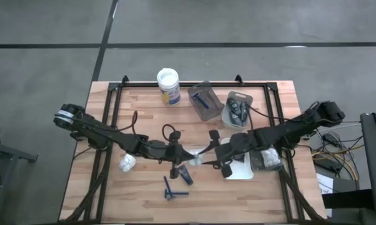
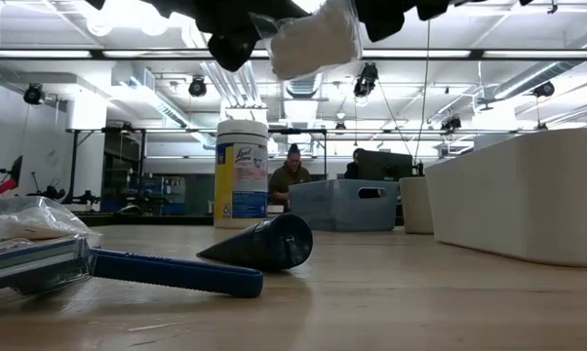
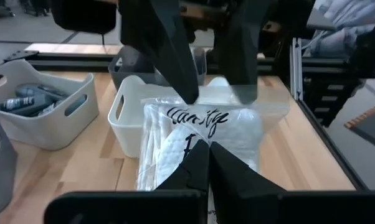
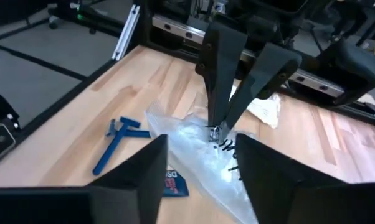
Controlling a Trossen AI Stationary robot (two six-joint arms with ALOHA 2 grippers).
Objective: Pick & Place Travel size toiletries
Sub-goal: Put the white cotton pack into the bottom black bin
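Observation:
A white lumpy packet in clear plastic with black writing (image 3: 200, 127) hangs in the air over the table's middle (image 1: 200, 156), high up in the low view (image 2: 313, 44). My left gripper (image 3: 203, 155) is shut on it. My right gripper (image 4: 203, 168) faces it from the right, open, with one finger on either side of the packet's other end (image 3: 218, 99). On the wood lie a second white packet (image 1: 127, 164), a black tube (image 1: 183, 174) and two blue razors (image 1: 172, 189). My left gripper pinches the packet's clear plastic edge (image 4: 213, 134) between its two fingertips. It comes from the table's left, slanting slightly down. The packet is lifted clear of the table and spreads away from the fingers toward the right gripper. Whether my right gripper's fingers (image 3: 189, 87) touch the packet, I cannot tell.
A white tray (image 1: 241, 170) sits under the right gripper, and another with white packets (image 1: 267, 159) is beside it. At the back stand a white-lidded tub (image 1: 168, 84), a grey tray with a razor (image 1: 203, 101) and a tray with dark bottles (image 1: 238, 107).

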